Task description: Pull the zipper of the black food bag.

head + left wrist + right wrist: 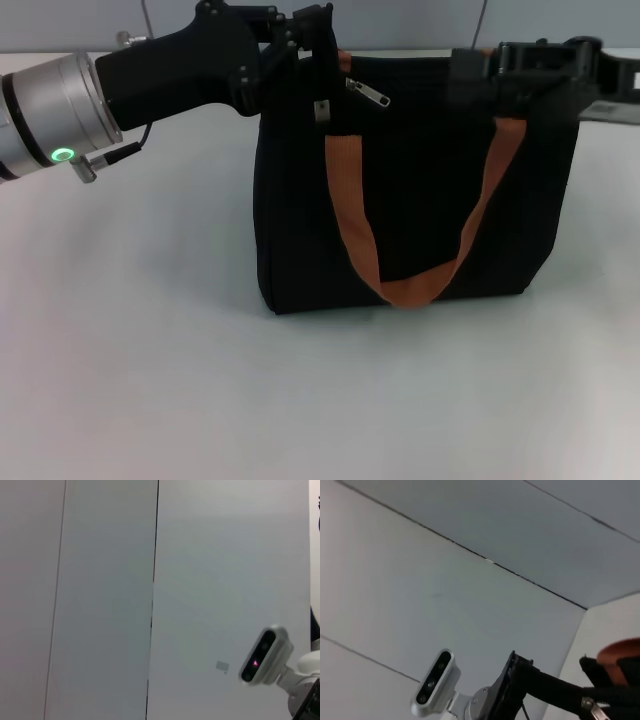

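Note:
The black food bag (420,180) stands upright in the middle of the white table, with an orange-brown strap (350,220) looping down its front. A silver zipper (368,93) pull lies free on the top edge near the left end. A second small tab (322,110) dangles just below the left corner. My left gripper (312,40) reaches in from the left, its fingers shut on the bag's top left corner. My right gripper (480,68) is moving at the bag's top edge, right of the middle. The right wrist view shows the strap (620,657) and a tab (592,710).
The white table (150,350) spreads in front of and left of the bag. A grey panelled wall rises behind it. My right arm's wrist camera (262,656) shows in the left wrist view, and my left arm's wrist camera in the right wrist view.

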